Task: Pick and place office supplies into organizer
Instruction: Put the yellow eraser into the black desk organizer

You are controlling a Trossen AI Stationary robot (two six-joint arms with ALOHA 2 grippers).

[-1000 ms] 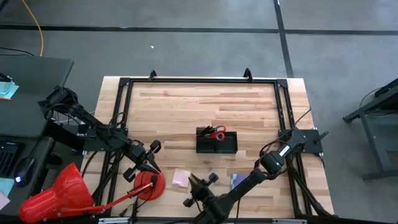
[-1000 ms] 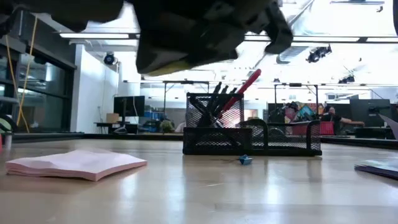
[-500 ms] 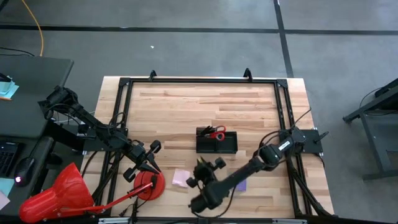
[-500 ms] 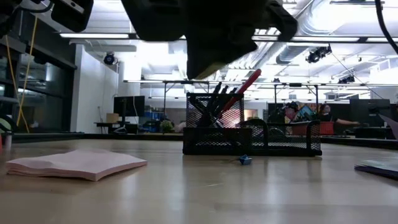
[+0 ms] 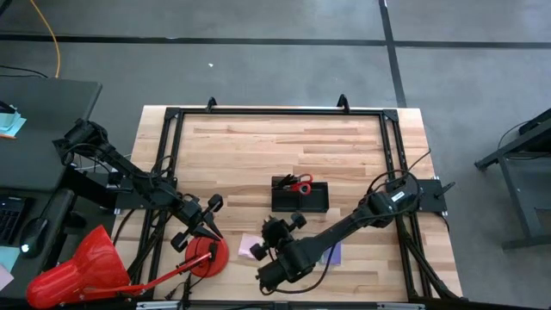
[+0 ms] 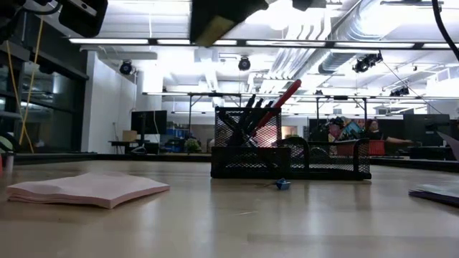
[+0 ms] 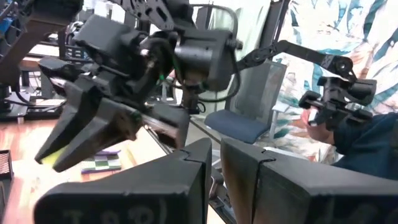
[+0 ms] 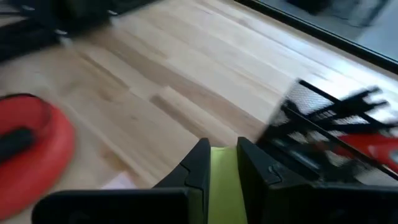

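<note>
My right jaws point(image 8: 222, 163) are pinching a small yellow piece point(image 8: 222, 180) between the two dark fingers; I see it wedged there in the right wrist view, and its yellow edge also shows at the fingertips in the left wrist view point(image 7: 51, 158) and at the upper edge of the low view point(image 6: 215, 30). From above, the right gripper point(image 5: 277, 232) hangs over the table point(image 5: 258, 146), just on the near side of the organizer point(image 5: 300, 197) and beside the pink sticky pad point(image 5: 250, 247), with the arm stretched diagonally across from the right rail. The organizer sits near the middle of the table; the red-handled scissors point(image 5: 300, 184) and several thin dark pens point(image 6: 249, 115) stand upright in its taller mesh compartment, the red handle leaning out to one side in the low view point(image 6: 285, 100). A tiny blue item point(image 6: 282, 184) lies on the wood just in front of the organizer. The pink pad lies flat on the table, apart from the organizer, and the purple pad point(image 5: 331, 253) lies partly under my right arm, its edge showing at the far right of the low view point(image 6: 436, 193). My left jaws point(image 5: 207, 213) wait near the left front of the table, close to the red disc point(image 5: 207, 257); in the left wrist view the two fingers point(image 7: 186, 180) stand close together with a narrow gap between them, holding nothing. The red cone point(image 5: 77, 267) rests off the table's left front corner.
</note>
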